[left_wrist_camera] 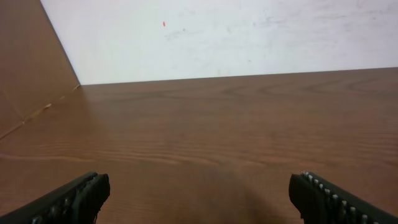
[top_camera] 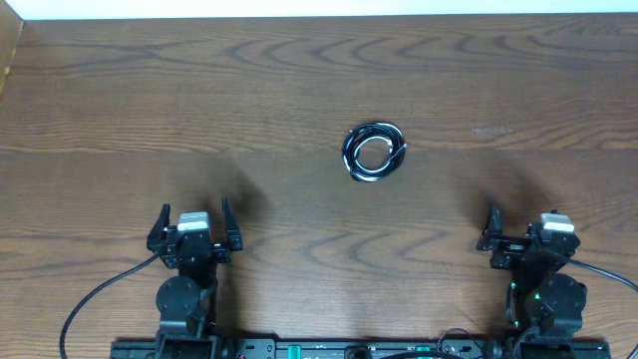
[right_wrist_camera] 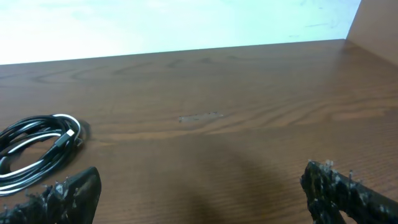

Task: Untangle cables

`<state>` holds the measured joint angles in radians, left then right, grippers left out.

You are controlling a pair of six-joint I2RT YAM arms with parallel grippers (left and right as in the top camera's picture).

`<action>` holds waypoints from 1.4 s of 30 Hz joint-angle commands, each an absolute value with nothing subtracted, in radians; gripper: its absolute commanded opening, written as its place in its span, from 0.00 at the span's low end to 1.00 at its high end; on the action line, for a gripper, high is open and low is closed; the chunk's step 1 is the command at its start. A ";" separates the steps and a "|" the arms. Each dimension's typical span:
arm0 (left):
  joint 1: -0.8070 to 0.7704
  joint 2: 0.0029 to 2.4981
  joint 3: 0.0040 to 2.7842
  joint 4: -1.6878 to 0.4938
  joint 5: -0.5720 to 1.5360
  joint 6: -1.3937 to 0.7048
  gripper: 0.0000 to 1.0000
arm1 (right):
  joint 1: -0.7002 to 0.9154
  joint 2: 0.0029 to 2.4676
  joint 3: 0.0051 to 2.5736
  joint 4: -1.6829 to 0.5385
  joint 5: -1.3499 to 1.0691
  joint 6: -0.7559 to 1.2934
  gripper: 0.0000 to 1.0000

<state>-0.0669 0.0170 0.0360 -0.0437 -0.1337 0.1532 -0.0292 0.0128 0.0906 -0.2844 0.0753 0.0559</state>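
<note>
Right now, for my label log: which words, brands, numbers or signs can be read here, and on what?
None can be read. The cables, the table and the wall bear no legible text. The red speck on the wall is too small to tell what it is.

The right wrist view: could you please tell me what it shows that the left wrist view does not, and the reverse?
Only the right wrist view shows the cables, a black and white coil lying on the table near the picture's left edge, and the open right gripper. Only the left wrist view shows the open left gripper. Both show the wooden table and the pale wall behind it.
</note>
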 commanded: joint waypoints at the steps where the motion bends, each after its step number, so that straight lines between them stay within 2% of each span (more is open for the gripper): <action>1: -0.063 0.019 0.004 -0.059 -0.139 0.137 0.98 | -0.025 0.006 0.086 -0.281 0.069 0.044 0.99; 22: -0.063 0.019 0.065 -0.103 -0.097 0.080 0.98 | -0.025 0.006 0.086 -0.281 0.069 0.044 0.99; 31: -0.063 0.019 0.336 -0.351 -0.058 0.035 0.98 | -0.025 0.006 0.086 -0.281 0.069 0.044 0.99; 36: -0.063 0.024 0.479 -0.471 0.044 -0.008 0.98 | -0.025 0.006 0.086 -0.281 0.069 0.044 0.99; 42: -0.063 0.039 0.649 -0.600 0.041 -0.020 0.98 | -0.025 0.006 0.086 -0.281 0.069 0.044 0.99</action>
<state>-0.0669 0.0238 0.5716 -0.5793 0.0189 -0.0013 -0.0292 0.0128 0.0902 -0.2825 0.0750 0.0559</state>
